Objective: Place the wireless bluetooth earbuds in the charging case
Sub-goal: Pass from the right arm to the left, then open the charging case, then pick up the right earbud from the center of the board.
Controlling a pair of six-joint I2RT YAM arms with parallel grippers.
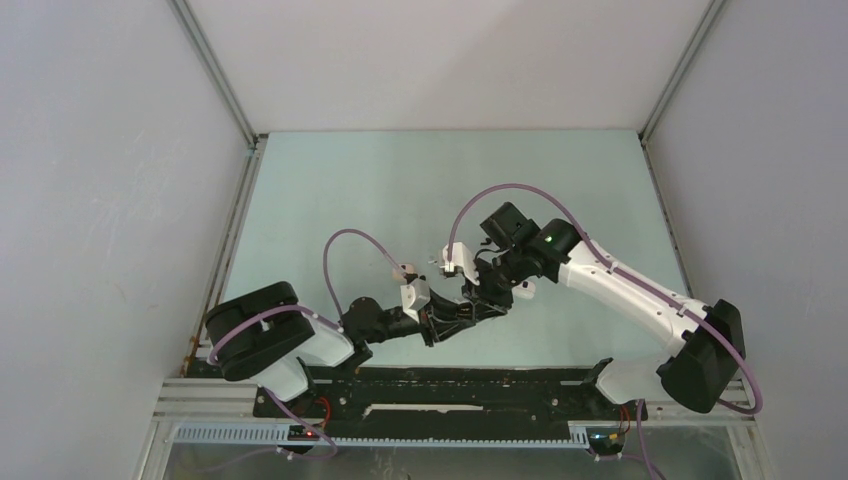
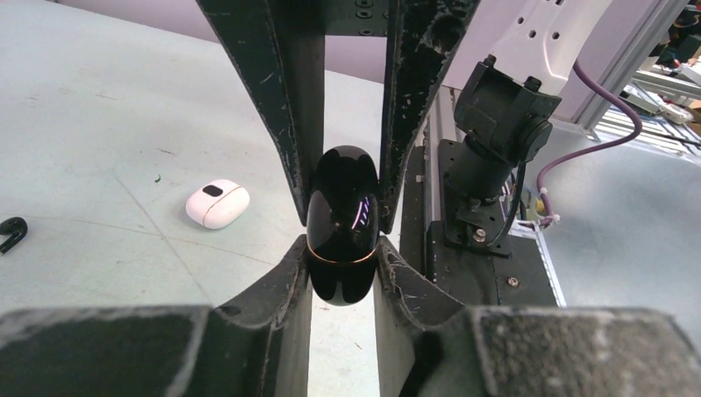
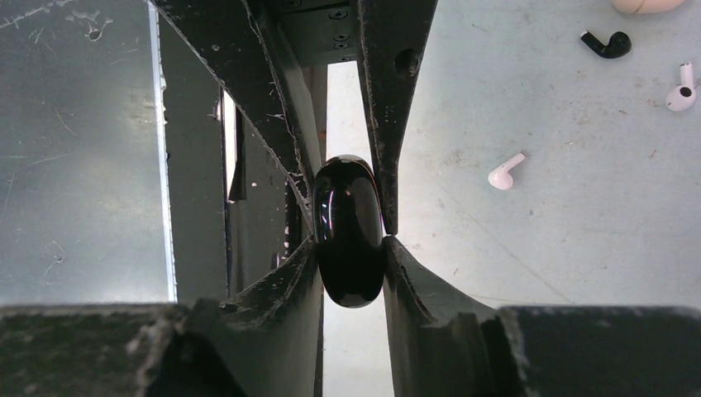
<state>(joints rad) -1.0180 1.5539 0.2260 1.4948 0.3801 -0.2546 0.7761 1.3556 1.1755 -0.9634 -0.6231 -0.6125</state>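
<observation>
Scuffed black fingers fill the bottom of the left wrist view, and the left gripper is clamped on a glossy black charging case. From the opposite side the right gripper pinches that same case, so both sets of jaws are closed on it and it sits squeezed between them.

From the top view that grip is hard to read. The two wrists meet just near of the middle of the table, and their bulk hides the case entirely. Its inside is out of sight too; only a thin gold seam runs round the shut shell.

On to the earbuds: three lie loose on the table, off to the right in the right wrist view. A black earbud is curved with a short stem. A white earbud with a slim stem lies closer to the grippers. A second white earbud sits almost at the frame edge. All three are well apart from each other.

A pale beige rounded shape is cut off at the top. A white case, pebble-smooth with a dark oval spot, rests on the scratched pale-green surface. The finger faces look gritty and dusty.
</observation>
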